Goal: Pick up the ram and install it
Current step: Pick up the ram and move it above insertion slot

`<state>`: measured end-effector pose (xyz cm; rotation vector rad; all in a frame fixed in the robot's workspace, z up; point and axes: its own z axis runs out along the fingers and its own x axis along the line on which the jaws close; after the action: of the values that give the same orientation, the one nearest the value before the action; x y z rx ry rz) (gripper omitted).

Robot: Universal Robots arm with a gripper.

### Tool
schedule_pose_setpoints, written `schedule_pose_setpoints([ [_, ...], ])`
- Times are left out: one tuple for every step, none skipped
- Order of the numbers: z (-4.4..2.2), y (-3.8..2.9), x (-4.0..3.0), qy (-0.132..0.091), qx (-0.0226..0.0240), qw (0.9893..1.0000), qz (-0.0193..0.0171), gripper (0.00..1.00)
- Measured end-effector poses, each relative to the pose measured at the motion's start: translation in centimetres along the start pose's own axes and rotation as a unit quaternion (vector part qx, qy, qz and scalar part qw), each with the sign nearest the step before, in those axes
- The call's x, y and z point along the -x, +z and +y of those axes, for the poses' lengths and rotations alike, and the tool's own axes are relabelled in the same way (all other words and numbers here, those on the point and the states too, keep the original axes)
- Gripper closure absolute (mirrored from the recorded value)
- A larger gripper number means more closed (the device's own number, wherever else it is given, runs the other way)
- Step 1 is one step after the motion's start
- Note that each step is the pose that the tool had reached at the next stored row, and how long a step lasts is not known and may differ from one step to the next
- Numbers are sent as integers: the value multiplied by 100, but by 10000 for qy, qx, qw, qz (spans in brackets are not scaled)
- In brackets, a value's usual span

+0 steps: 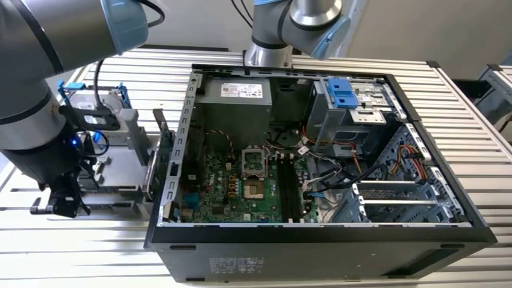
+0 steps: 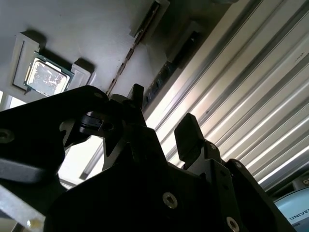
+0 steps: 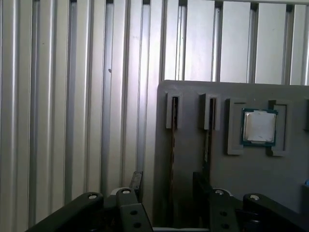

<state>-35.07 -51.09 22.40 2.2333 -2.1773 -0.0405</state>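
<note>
Standing edge-on in a slot of the grey holder [image 3: 270, 179], the ram [image 3: 173, 145] shows in the first wrist view as a thin dark strip. A second stick [image 3: 208, 130] sits just beside it, then a silver processor [image 3: 259, 126]. The gripper [image 3: 168, 179] hangs near the sticks, fingers spread wide, pinching nothing.

surface: ribbed metal table [image 1: 160, 72] | on it: open computer case [image 1: 320, 252], grey parts tray [image 3: 256, 169]
</note>
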Motion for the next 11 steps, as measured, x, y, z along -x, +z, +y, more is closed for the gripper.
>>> schedule_pose_setpoints([
  [1,9,0,0,0,10000,0,0],
  [2,18,0,0,0,10000,0,0],
  [4,27,0,0,0,10000,0,0],
  [5,37,0,0,0,10000,0,0],
  [6,48,0,0,0,10000,0,0],
  [7,60,0,0,0,10000,0,0],
  [8,74,0,0,-1,10000,0,0],
  [8,89,2,0,0,10000,0,0],
  [8,102,4,0,0,10000,2,0],
  [8,115,8,0,0,10000,3,0],
  [8,128,15,1,0,10000,3,0],
])
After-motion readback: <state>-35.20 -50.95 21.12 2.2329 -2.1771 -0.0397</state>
